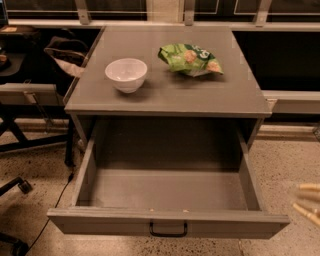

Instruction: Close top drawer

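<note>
Place: we read an office.
Signs: chair castor [23,186], speckled floor [282,165], dark windows [45,5].
Gripper [307,202]: right edge, low, beside the drawer [110,225].
</note>
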Robot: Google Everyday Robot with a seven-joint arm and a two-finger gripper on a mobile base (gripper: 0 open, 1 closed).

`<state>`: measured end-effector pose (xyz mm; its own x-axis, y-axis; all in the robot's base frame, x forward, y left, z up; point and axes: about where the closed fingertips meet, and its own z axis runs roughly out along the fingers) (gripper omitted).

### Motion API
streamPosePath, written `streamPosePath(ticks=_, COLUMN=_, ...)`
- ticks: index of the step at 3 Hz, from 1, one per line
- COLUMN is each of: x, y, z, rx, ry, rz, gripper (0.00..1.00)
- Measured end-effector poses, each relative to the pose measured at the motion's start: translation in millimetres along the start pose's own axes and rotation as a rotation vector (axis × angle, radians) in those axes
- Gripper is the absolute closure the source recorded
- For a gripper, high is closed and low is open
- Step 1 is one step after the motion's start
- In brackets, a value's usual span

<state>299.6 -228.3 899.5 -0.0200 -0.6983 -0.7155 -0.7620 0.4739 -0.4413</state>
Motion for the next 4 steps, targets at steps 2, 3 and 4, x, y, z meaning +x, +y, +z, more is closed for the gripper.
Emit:
streamPosePath(ticks=2, x=101, y=39, z=53, rx=0.146, ry=0.066, rz=0.15, gripper=1.0)
streamPosePath(ticks=3, x=107, y=42, z=59, rx=0.153, ry=0.065, rz=0.169, gripper=1.0)
streamPosePath(ticks=4, x=126, y=44, z=69, rx=0.173, ry=0.071, rz=0.213, gripper=1.0)
